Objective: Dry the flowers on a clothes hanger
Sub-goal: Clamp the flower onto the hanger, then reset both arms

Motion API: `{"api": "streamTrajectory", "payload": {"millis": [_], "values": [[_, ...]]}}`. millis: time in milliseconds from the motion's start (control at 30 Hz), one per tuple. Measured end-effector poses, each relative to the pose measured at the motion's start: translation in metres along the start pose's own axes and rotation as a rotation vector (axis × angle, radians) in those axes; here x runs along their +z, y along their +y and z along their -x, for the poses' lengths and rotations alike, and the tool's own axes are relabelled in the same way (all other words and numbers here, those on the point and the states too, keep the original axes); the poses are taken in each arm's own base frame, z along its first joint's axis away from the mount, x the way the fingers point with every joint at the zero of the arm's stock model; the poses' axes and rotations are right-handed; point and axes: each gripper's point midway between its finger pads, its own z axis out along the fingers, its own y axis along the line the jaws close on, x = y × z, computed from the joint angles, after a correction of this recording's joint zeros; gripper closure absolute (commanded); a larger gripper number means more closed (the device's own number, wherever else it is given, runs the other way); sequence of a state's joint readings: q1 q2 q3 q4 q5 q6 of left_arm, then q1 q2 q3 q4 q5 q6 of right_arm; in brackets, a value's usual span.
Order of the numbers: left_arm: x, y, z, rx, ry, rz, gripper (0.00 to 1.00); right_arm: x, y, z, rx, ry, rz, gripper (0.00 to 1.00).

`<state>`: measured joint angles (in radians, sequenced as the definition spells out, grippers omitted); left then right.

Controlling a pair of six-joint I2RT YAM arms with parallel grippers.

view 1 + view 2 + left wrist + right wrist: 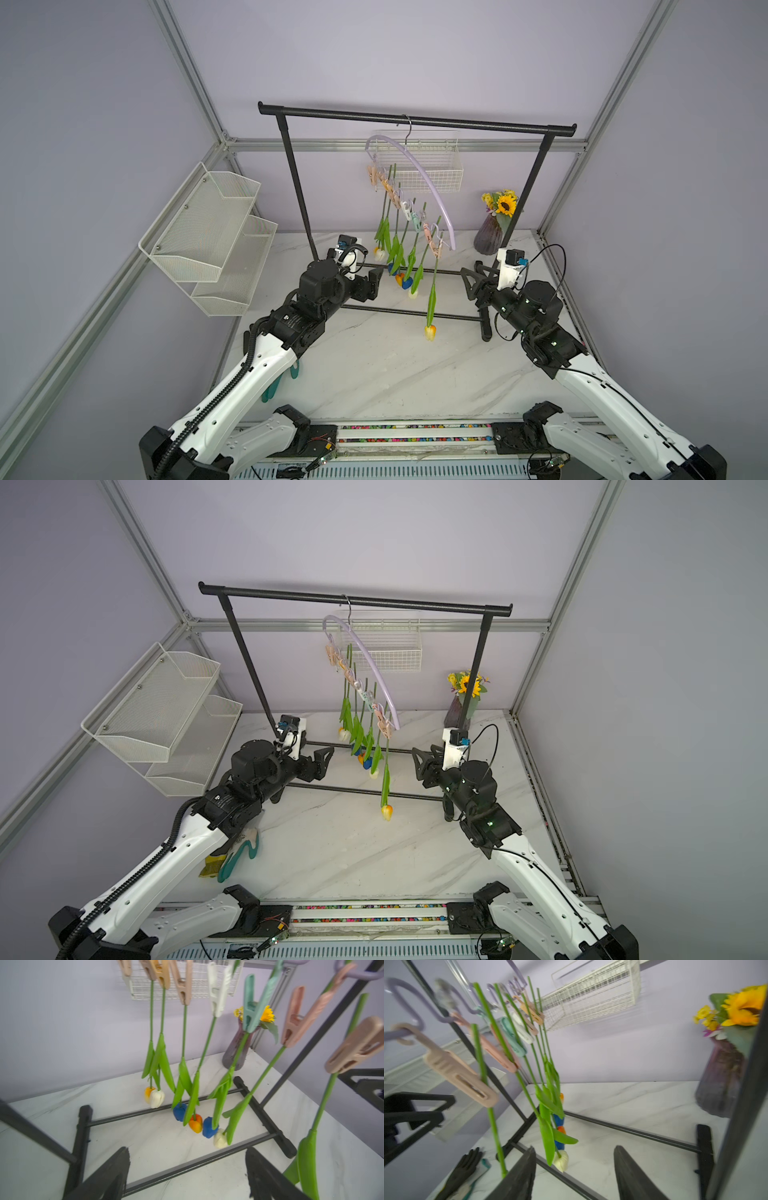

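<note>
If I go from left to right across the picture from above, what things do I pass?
White mesh shelf → left gripper → lowest hanging flower → right gripper.

A robotics lab cell: silver aluminium-profile frame (pixel 332 144), plain lilac wall panels (pixel 415 54), white marble-patterned bench (pixel 374 365), two mounted white-and-black robot arms (pixel 257 374).

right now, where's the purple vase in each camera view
Top view: purple vase at the back right, by the right rack post.
Top view: vase half behind that post.
Left wrist: vase behind the mint clothespin's stem.
Right wrist: vase under the sunflower.
Shared landmark: white wire basket on the back wall.
</note>
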<state>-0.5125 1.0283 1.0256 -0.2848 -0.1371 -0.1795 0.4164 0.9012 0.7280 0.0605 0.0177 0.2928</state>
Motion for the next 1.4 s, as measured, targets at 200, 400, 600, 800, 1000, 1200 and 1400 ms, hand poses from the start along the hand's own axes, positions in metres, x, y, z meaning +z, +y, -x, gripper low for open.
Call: {"api": "streamTrajectory", "payload": {"millis": [200,400,600,800,1000,1200,1400], "values": [[-0.004,0.046,-0.016,0.036,-0.040,0.224,0.00,-0.007,-0.063,-0.015,-0.063,0.003,-0.341,0.12],[-0.003,0.086,-0.045,0.074,-0.045,0.424,0.00,-0.015,-0.131,-0.053,-0.112,0.065,-0.652,0.03],[-0.001,0.116,-0.096,0.076,-0.017,0.558,0.00,-0.032,-0.189,-0.095,-0.085,0.097,-0.816,0.03],[-0.006,0.154,-0.147,0.083,0.018,0.710,0.00,-0.043,-0.224,-0.124,-0.050,0.059,-0.879,0.03],[-0.008,0.187,-0.186,0.097,0.071,0.839,0.00,-0.038,-0.249,-0.146,-0.045,0.074,-0.932,0.03],[-0.009,0.222,-0.194,0.032,0.062,0.921,0.00,-0.032,-0.263,-0.142,-0.048,0.043,-0.955,0.03],[-0.004,0.236,-0.190,-0.017,0.022,0.878,0.00,-0.032,-0.265,-0.130,-0.051,0.008,-0.949,0.03]]}}
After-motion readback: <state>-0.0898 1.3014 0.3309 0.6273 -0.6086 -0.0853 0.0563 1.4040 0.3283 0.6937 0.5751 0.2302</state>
